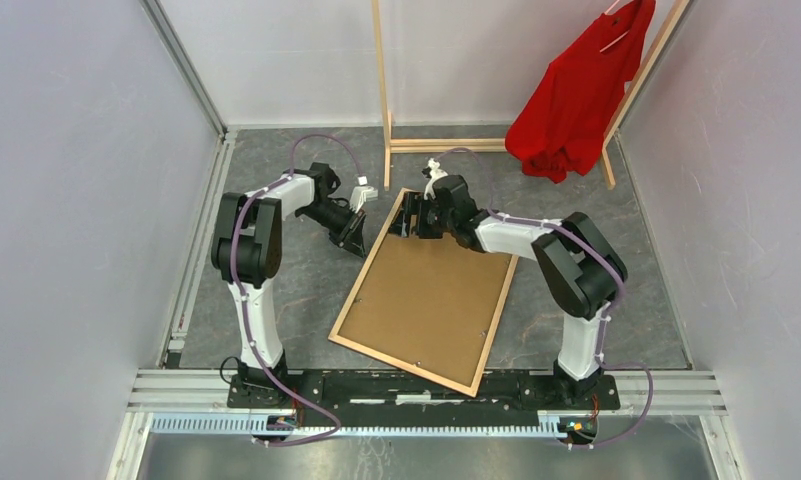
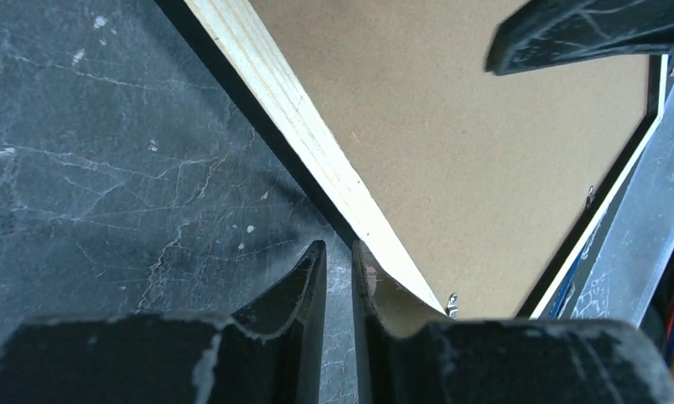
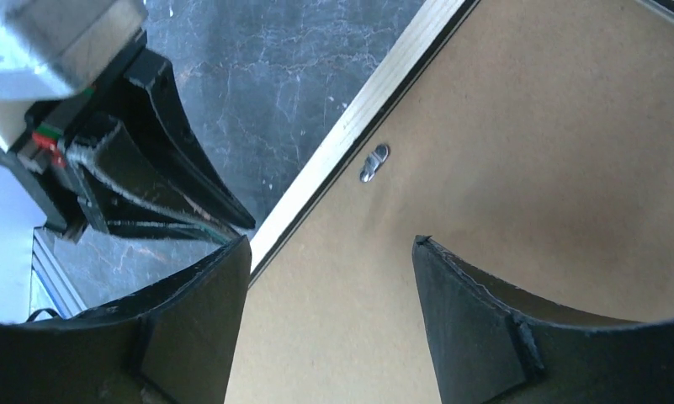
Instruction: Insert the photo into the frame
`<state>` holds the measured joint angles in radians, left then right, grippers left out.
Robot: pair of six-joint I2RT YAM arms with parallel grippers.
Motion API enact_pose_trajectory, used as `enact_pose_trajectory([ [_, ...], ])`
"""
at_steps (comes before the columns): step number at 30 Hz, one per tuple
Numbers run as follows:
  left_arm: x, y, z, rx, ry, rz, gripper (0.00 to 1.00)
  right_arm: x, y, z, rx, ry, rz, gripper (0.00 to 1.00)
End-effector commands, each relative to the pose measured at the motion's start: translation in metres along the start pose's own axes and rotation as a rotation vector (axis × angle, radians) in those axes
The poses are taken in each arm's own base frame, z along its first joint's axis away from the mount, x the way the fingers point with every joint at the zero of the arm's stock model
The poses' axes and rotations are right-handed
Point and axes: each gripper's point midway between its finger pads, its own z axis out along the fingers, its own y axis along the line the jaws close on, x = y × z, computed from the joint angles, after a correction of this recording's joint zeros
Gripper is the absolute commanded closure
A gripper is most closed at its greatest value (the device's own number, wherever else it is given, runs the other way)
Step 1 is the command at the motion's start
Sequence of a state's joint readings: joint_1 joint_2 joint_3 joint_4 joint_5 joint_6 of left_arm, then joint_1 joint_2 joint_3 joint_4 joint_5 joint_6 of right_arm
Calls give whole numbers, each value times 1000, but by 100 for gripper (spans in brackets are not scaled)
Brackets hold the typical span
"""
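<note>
The frame (image 1: pixel 401 364) is laid flat on the grey table (image 1: pixel 536 310) with its pale wooden back turned up, its near corner close to the arm bases and its length slanted away from them. Its opening is filled by the brown backing board (image 1: pixel 426 300). At the frame's left rail, toward the far corner, the left gripper (image 1: pixel 357 245) is held low over the table just outside the wood; its fingers (image 2: pixel 304 278) are drawn almost together, only a thin slit of bare table is seen between them, and nothing is gripped. At the frame's far corner the right gripper (image 1: pixel 408 222) is poised above the board with its jaws spread wide and empty, one finger set over the left rail, the other over the board. A small metal turn clip (image 3: pixel 374 162) is fixed just inside that rail. Beyond the frame, a wooden clothes rack (image 1: pixel 386 100) is stood against the back wall, and a red shirt (image 1: pixel 576 100) is hung from it.
</note>
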<state>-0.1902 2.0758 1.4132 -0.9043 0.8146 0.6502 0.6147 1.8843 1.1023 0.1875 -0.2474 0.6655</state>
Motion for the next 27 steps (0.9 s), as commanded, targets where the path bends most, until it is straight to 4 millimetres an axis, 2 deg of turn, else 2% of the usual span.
enact_pose_trajectory([
  [1,-7,-1,4,28,-22,-9,77,-19,13,18,-48,-40,7,24],
  [12,-9,-1,4,26,-33,-7,80,-9,10,42,-76,-12,61,26],
  [27,-13,-2,-1,12,-45,29,82,-2,14,56,-121,7,142,30],
])
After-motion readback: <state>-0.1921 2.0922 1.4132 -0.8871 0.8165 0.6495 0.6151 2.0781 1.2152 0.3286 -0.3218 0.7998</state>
